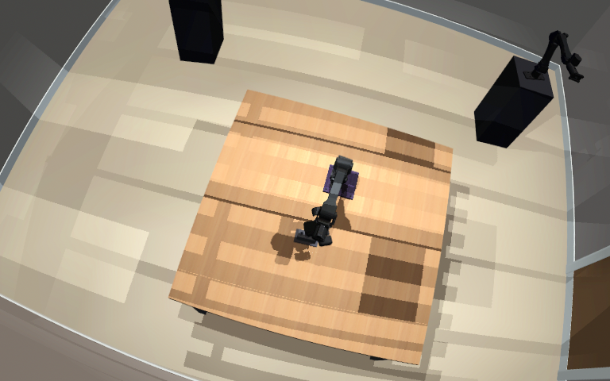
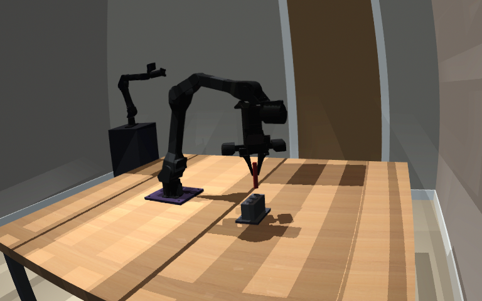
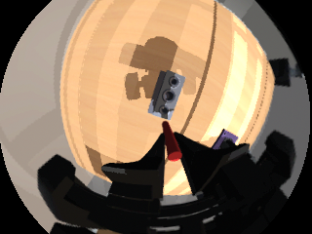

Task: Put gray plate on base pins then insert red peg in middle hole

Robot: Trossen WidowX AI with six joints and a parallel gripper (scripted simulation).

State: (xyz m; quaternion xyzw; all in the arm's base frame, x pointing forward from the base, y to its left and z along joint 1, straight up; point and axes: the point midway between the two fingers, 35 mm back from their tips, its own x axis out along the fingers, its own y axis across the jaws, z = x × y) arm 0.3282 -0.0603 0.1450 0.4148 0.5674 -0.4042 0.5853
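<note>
My gripper [image 2: 255,174] [image 3: 168,135] is shut on the red peg [image 2: 255,179] [image 3: 171,140], which hangs upright from the fingertips. It is held in the air above the table, over or just behind the base block. The gray plate [image 2: 253,199] [image 3: 168,93] [image 1: 302,236] lies on top of the dark base near the middle of the table, and its holes show in the wrist view. In the top view the arm's wrist covers most of the block and the peg is hidden.
The arm stands on a purple mount [image 2: 174,195] [image 1: 353,182] [image 3: 225,136] on the wooden table [image 2: 319,248] [image 1: 279,291]. Two black pedestals [image 1: 510,103] [image 1: 196,28] stand off the table; one carries a second arm [image 2: 137,88].
</note>
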